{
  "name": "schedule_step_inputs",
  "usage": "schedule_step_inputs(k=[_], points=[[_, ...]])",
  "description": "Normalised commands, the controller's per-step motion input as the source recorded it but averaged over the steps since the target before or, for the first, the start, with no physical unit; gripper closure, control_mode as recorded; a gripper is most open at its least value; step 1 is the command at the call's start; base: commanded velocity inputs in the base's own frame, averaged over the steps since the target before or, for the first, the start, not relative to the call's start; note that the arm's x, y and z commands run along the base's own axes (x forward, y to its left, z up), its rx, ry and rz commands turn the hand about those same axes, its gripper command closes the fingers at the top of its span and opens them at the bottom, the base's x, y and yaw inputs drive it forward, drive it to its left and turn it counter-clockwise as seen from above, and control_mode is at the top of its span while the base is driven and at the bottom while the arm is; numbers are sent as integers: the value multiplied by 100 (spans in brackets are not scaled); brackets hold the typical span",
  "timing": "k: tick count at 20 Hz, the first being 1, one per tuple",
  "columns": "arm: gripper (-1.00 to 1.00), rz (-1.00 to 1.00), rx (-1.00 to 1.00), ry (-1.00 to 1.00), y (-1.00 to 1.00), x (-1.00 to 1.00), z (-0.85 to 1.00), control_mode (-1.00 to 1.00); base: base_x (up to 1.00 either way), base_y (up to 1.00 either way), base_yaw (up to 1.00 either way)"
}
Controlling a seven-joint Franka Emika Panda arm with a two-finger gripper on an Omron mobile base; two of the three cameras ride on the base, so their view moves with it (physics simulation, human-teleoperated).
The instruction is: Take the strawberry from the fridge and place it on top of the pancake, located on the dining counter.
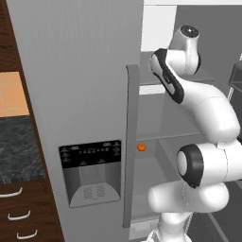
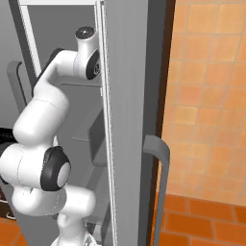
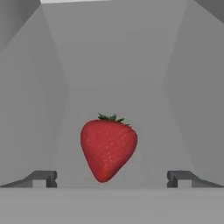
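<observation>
Your gripper (image 3: 112, 178) sat nearest the lens in the hand view, its two dark fingertips (image 3: 43, 178) spread wide apart at the bottom corners and closed on nothing. Between them, and a little beyond, the strawberry (image 3: 108, 148) rested on the pale grey floor of a compartment inside the fridge (image 3: 118, 57), its point turned down toward the camera and its green leaves at the top; neither fingertip touched it. Grey walls rose on both sides of the berry and met a plain back panel behind it. From the left base view, you saw your white arm (image 1: 203, 142) bent in stacked elbows and reaching up into the open right half of the fridge (image 1: 75, 85), past the long vertical handle (image 1: 131, 142) and the black-panelled water dispenser (image 1: 90, 172) on the shut left door. A small orange fruit (image 1: 141, 147) lay on a lower shelf, just beside that handle. In the right base view, the open door (image 2: 127, 120) stood edge-on beside your arm, with orange tile (image 2: 206, 96) beyond.
</observation>
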Motion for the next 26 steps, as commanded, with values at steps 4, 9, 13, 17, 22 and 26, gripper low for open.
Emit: schedule_step_inputs(k=[4,9,13,17,22,26], points=[[-100,0,-2,6,0,57,-25,-100,0,0,0],[-100,0,0,0,0,41,-12,-100,0,0,0],[-100,2,-1,-1,0,-25,-15,-100,0,0,0],[-100,4,-4,0,0,-40,-31,-100,0,0,0],[-100,4,-2,0,3,0,-24,-100,0,0,0],[-100,3,0,-1,0,13,-1,-100,0,0,0]])
